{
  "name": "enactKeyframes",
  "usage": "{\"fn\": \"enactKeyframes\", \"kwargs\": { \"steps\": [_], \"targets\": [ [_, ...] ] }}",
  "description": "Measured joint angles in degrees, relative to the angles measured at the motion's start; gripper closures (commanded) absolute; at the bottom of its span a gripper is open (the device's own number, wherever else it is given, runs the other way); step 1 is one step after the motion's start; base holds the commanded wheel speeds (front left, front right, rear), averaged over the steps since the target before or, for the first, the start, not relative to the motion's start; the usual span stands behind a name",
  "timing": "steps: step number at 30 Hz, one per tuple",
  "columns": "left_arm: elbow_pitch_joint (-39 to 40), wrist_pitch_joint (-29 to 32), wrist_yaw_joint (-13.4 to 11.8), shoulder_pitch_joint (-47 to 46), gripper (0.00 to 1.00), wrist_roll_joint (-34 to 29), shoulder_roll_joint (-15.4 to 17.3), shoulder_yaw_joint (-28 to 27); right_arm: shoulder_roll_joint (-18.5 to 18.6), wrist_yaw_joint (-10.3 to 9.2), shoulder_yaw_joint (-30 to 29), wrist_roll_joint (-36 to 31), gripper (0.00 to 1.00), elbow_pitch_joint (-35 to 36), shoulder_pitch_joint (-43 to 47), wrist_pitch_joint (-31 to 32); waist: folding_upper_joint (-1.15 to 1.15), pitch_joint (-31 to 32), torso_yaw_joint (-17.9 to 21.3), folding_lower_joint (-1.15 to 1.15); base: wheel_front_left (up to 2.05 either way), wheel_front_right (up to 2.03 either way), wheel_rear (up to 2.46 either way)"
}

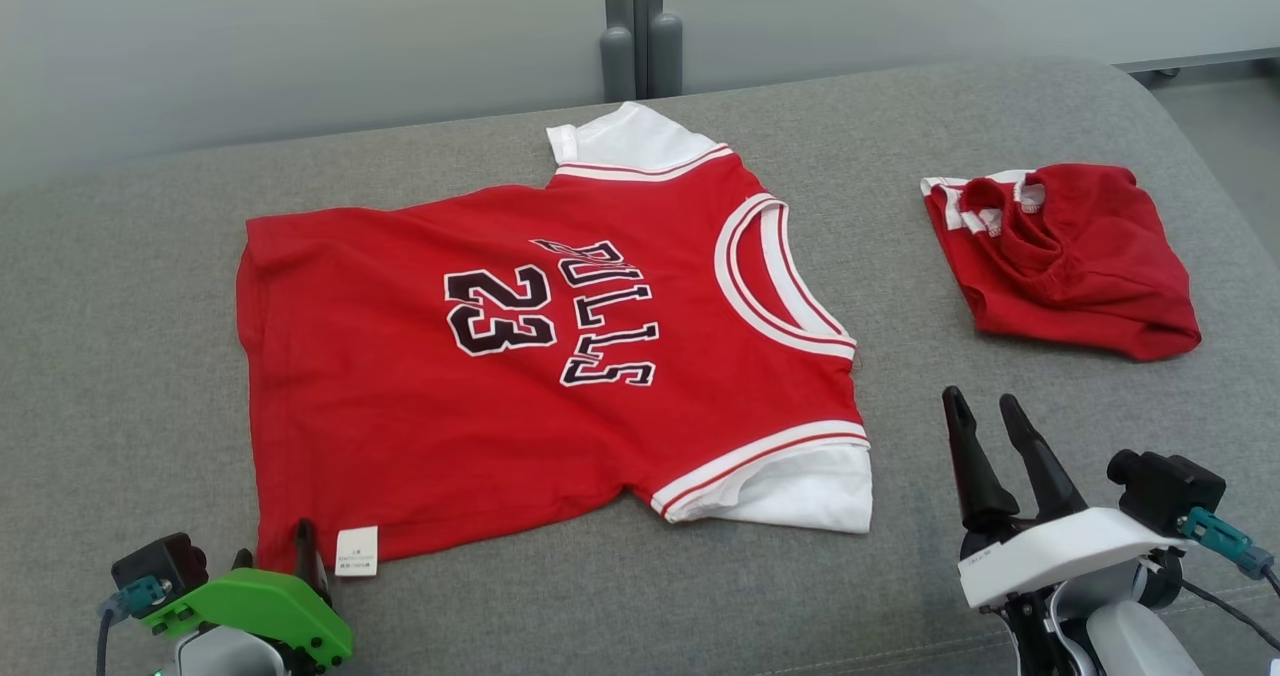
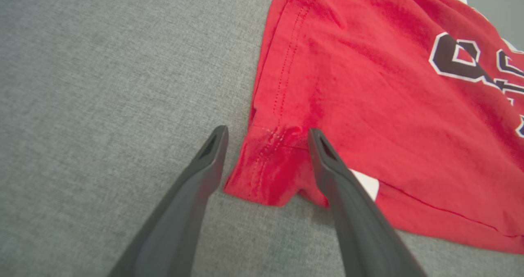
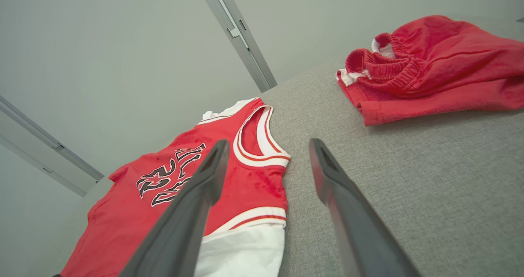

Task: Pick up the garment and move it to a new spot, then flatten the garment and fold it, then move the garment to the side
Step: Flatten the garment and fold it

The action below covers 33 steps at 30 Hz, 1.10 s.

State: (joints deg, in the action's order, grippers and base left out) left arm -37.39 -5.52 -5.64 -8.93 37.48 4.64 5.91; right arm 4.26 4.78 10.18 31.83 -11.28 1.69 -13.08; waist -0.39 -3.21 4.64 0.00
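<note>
Shirt (image 1: 540, 356), red with white sleeves, lies spread flat and print side up on the grey cushion (image 1: 900, 576). The left gripper (image 2: 267, 137) is at the shirt's hem corner beside the white label (image 2: 366, 182), its fingers wide apart to either side of that corner; whether they touch the cloth is unclear. The right gripper (image 1: 980, 401) sits near the shirt's closer sleeve, fingers apart and empty. Bundled red shorts (image 1: 1070, 256) lie well apart from the shirt, beyond its collar.

jersey (image 1: 380, 426): "BULLS", "23" in black letters | hem tag (image 1: 356, 552): print too small to read
</note>
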Motion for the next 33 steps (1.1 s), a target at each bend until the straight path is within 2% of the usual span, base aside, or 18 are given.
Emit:
{"fn": "enactKeyframes", "kwargs": {
  "steps": [1,2,5,6,18,23,26,33],
  "targets": [
    [-0.3,0.0,0.0,-0.2,0.09,-0.1,0.0,0.1,0.0,0.00,0.0,0.0,0.00,-0.1,0.0,0.0,0.00,0.0,0.0,0.00,0.00,0.00,0.00],
    [-0.6,0.0,0.0,-0.4,0.34,-0.1,0.0,0.2,0.0,0.01,0.0,0.0,0.00,-0.1,0.0,0.0,0.00,0.0,0.1,0.00,0.00,0.00,0.00],
    [-0.8,0.0,0.0,-0.5,0.89,-0.6,0.0,1.1,0.1,0.01,0.0,0.0,0.00,-0.2,0.0,0.0,0.00,0.0,0.2,0.00,0.00,0.00,0.00],
    [-0.8,0.0,0.0,-0.5,1.00,-0.6,0.0,1.4,0.2,0.01,0.0,0.0,0.00,-0.2,0.0,0.0,0.00,0.1,0.3,0.00,0.00,0.00,0.00],
    [1.1,-1.1,0.3,-1.0,1.00,-1.4,0.0,1.5,0.9,0.01,-0.5,0.0,0.00,-0.4,0.0,0.0,0.00,0.1,0.1,0.00,0.00,0.00,0.00],
    [3.6,-1.7,3.5,-1.0,1.00,3.5,-0.4,-1.0,1.6,0.19,-0.6,0.0,0.00,-1.7,-0.1,0.3,0.00,0.2,-0.4,0.00,0.00,0.00,0.00],
    [5.1,-1.7,4.6,-0.9,1.00,5.0,-1.1,-1.7,2.8,0.25,-0.5,0.0,0.00,-2.5,-0.2,1.4,0.00,0.3,-1.1,0.00,0.00,0.00,0.00],
    [6.7,-1.8,5.1,1.5,1.00,5.7,-1.2,-2.3,5.4,1.25,3.5,-0.8,0.00,-5.8,-1.6,6.6,0.00,0.3,-2.8,0.00,0.00,0.00,0.00]
  ]
}}
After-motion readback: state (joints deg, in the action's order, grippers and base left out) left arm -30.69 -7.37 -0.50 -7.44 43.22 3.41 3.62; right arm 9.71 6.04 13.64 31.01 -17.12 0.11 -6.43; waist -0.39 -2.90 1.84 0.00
